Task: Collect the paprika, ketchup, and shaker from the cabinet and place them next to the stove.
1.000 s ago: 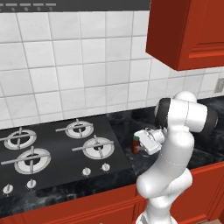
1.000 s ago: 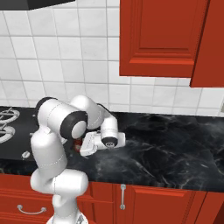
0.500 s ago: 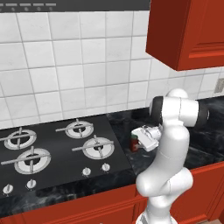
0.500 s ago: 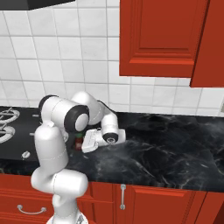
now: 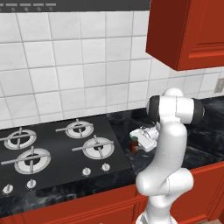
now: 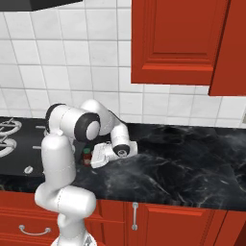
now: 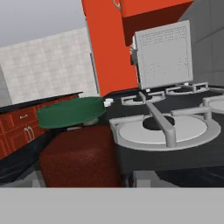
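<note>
Change: compared with a second ago, the arm's elbow stands higher and the jaws have loosened.
Jaws (image 5: 137, 144): they stand clear of the jar.
Paprika: small red-brown jar with dark green lid (image 7: 74, 146), upright on the black marble desk (image 6: 182, 168), just beside the black four-burner stove (image 5: 61, 151).

Just in front of the claw (image 5: 136, 142), the paprika (image 5: 134, 143) jar has a matt, grainy red-brown body and a smooth green lid. The desk (image 6: 182, 163) beneath looks like glossy black marble with pale veins. Beyond the jar, the stove (image 5: 57, 153) is smooth black with silvery metal burner rings.
</note>
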Motion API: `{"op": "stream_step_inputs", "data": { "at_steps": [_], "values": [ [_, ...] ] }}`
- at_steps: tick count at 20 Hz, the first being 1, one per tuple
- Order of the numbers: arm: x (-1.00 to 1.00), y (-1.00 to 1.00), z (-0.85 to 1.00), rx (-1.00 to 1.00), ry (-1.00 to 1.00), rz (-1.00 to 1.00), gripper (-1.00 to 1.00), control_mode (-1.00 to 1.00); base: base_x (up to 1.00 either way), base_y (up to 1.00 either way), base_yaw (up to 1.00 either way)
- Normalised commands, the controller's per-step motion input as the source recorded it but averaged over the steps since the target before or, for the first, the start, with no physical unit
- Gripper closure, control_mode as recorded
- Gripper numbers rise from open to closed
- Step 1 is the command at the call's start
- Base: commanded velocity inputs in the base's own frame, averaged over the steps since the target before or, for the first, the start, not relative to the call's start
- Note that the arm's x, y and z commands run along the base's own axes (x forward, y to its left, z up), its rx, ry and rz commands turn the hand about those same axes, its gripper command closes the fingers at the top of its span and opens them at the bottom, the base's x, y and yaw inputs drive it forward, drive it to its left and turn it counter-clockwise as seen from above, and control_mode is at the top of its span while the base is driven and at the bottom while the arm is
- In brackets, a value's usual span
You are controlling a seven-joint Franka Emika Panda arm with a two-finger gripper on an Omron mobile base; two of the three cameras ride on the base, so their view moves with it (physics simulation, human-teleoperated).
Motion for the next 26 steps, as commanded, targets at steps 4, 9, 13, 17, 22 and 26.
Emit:
{"op": "stream_step_inputs", "data": {
  "at_steps": [4,9,13,17,22,26],
  "values": [
    [0.0,0.0,-0.01,0.0,-0.01,0.01,-1.0,-1.0,0.0,0.0,0.0],
    [0.0,-0.09,0.26,0.0,-0.01,0.0,-1.0,-1.0,0.0,0.0,0.0],
    [-0.01,-0.08,0.48,0.0,0.0,0.0,-1.0,-1.0,0.0,0.0,0.0],
    [-0.14,-0.08,0.61,0.0,-0.02,0.0,-1.0,-1.0,0.0,0.0,0.0],
    [-0.47,-0.02,0.81,0.0,-0.07,0.0,-1.0,-1.0,0.0,0.0,0.0],
    [-0.8,0.0,0.87,-0.01,-0.06,0.0,-1.0,-1.0,0.0,0.0,0.0]
  ]
}}
